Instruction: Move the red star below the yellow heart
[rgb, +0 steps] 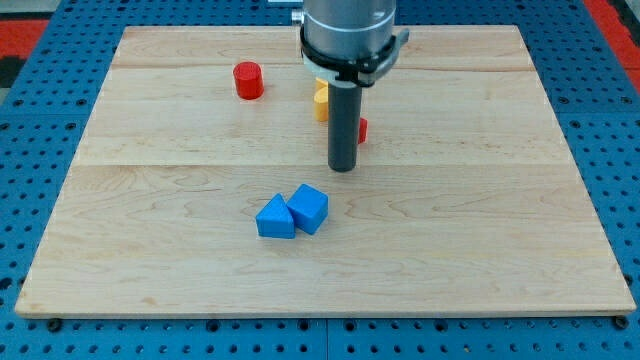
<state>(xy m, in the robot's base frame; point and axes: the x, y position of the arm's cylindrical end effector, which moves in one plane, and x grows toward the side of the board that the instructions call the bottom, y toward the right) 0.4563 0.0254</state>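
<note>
The rod comes down from the view's top centre and my tip (343, 167) rests on the wooden board (480, 230). A small part of the red star (362, 130) shows just right of the rod, a little above my tip; the rod hides the rest. The yellow heart (321, 102) shows just left of the rod, above the star's level, also partly hidden. The star lies below and to the right of the heart.
A red cylinder (248, 80) stands at the upper left. Two blue blocks, a triangular one (274, 218) and a cube (309, 208), touch each other below and to the left of my tip.
</note>
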